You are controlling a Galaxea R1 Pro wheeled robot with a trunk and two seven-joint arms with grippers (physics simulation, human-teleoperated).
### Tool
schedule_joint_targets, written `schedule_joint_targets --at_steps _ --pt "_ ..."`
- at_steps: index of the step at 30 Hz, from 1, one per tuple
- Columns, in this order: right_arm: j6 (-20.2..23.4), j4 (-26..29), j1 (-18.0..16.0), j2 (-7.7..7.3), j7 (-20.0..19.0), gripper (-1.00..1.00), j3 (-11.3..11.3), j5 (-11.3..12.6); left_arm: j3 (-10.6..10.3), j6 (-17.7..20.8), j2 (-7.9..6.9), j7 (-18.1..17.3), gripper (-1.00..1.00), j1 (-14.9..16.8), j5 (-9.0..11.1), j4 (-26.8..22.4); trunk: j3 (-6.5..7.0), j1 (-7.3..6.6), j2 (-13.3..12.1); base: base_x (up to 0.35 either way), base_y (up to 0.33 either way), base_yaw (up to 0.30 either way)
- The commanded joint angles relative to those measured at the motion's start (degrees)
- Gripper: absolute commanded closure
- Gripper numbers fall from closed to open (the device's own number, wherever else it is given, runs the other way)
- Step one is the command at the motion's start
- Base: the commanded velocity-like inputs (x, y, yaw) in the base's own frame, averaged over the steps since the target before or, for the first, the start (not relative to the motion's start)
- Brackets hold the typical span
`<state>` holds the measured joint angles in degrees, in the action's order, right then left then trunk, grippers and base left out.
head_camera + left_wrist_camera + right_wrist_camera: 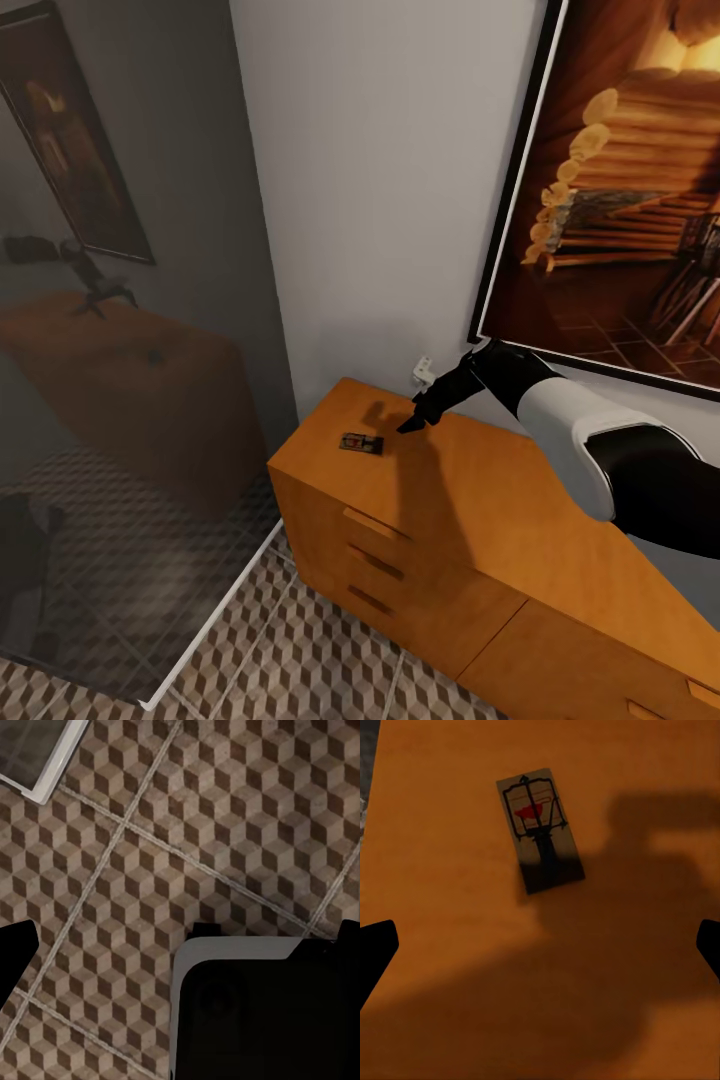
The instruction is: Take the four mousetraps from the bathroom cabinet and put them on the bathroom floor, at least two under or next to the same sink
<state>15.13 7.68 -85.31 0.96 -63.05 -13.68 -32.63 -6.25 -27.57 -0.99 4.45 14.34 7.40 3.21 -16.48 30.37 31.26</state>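
We see our right gripper (540, 945) wide open, holding nothing. One mousetrap (540, 830) lies flat on the cabinet (470, 520) top, just ahead of the fingers. Our left gripper (180, 945), spread and empty, hangs over the bathroom floor (187, 817).

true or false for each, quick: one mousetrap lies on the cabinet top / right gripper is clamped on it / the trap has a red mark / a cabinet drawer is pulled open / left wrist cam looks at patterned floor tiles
1. One mousetrap lies flat on top of the cabinet. True.
2. The right gripper is clamped on it. False: it is open above the cabinet top, with the trap clear of its fingers.
3. The trap bears a red mark. True.
4. A cabinet drawer is pulled open. False: the visible drawer fronts sit flush.
5. The left wrist view looks down on the cube-patterned bathroom floor. True.
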Motion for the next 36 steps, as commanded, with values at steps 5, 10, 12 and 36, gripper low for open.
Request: schedule_joint_targets --at_steps 5,10,12,36 --pt "0.60 0.06 -0.03 0.00 -0.16 -1.00 -0.03 0.03 -0.49 -0.38 0.02 0.03 -1.00 0.08 0.56 0.22 -0.16 0.02 0.08 0.000 0.000 0.000" --pt "0.60 0.05 -0.03 0.01 -0.08 -1.00 -0.03 0.03 -0.51 -0.38 0.02 0.03 -1.00 0.07 0.56 0.22 -0.50 0.02 0.08 0.000 0.000 0.000" --pt "0.60 0.05 -0.03 0.01 -0.10 -1.00 -0.03 0.03 -0.51 -0.38 0.02 0.03 -1.00 0.09 0.55 0.22 -0.66 0.02 0.08 0.000 0.000 0.000" --pt "0.60 -0.03 -0.03 -0.02 0.03 -1.00 0.01 0.05 -0.50 -0.38 0.02 0.03 -1.00 0.11 0.55 0.22 -2.18 0.02 0.08 0.047 0.071 0.000"
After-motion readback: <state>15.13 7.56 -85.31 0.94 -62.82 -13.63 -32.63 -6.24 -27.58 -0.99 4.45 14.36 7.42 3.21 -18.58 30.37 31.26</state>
